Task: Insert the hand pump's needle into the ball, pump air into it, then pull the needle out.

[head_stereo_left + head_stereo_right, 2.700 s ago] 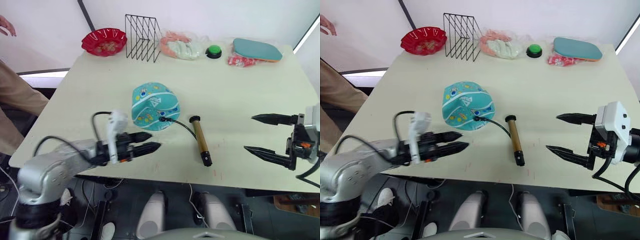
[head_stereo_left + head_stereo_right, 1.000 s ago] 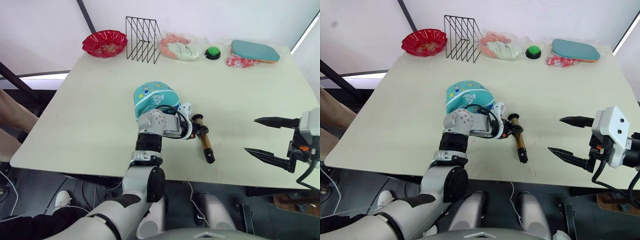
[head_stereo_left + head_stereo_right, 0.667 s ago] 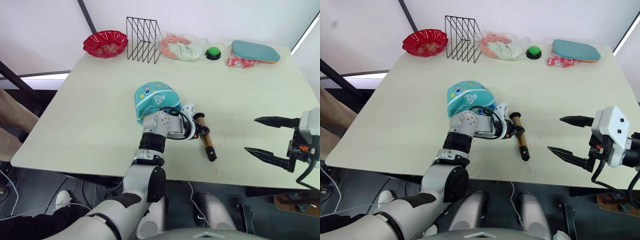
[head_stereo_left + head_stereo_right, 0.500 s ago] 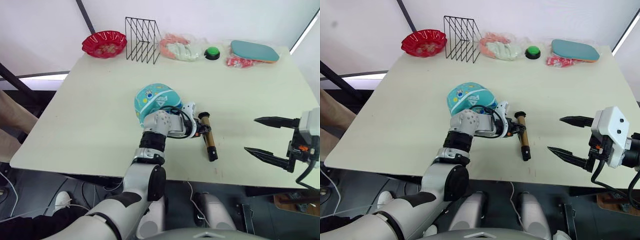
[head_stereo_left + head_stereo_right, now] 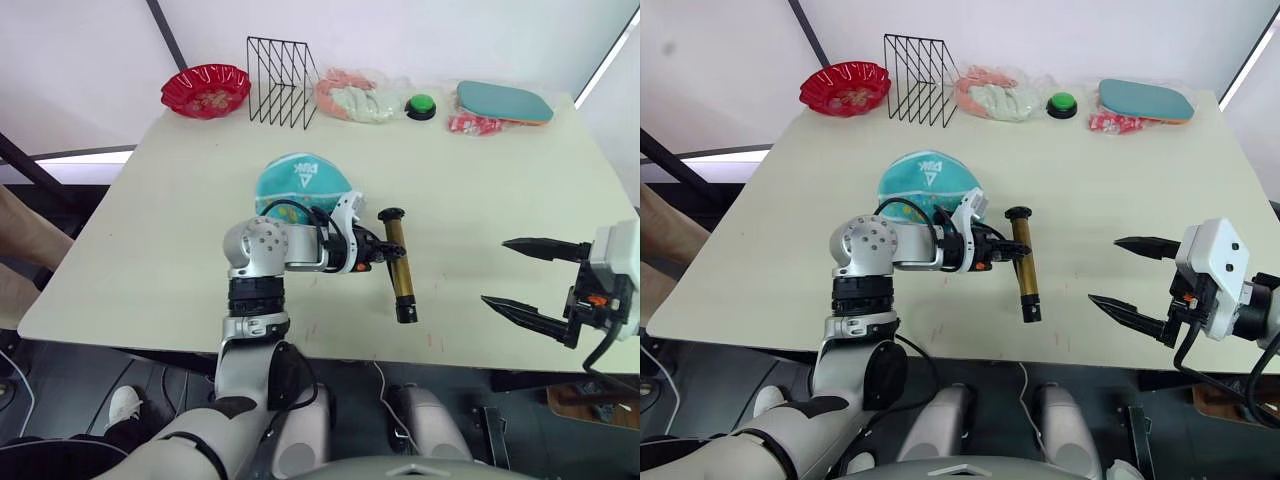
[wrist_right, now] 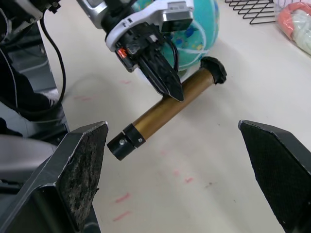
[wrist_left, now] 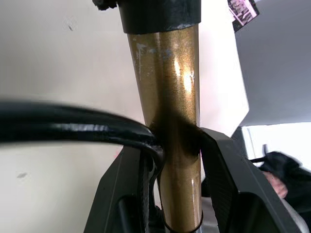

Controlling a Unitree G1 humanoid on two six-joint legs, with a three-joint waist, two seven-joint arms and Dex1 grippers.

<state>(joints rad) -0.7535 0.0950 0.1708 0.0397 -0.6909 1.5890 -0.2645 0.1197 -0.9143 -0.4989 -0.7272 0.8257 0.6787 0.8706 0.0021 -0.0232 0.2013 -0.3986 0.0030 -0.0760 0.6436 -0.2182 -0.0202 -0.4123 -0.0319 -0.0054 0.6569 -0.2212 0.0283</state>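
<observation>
Bright, even light; close hand pump (image 7: 167, 97) barrel shows glare.

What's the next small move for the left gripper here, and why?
Probably steady the pump in place. The left gripper is clamped on its gold barrel beside the ball, and the right gripper waits open, well off to the side. Since the needle can't be made out, I'd check the hose end at the ball before any pumping.

Head eyes overlook the table (image 5: 480, 200); wrist cameras sit close.
</observation>
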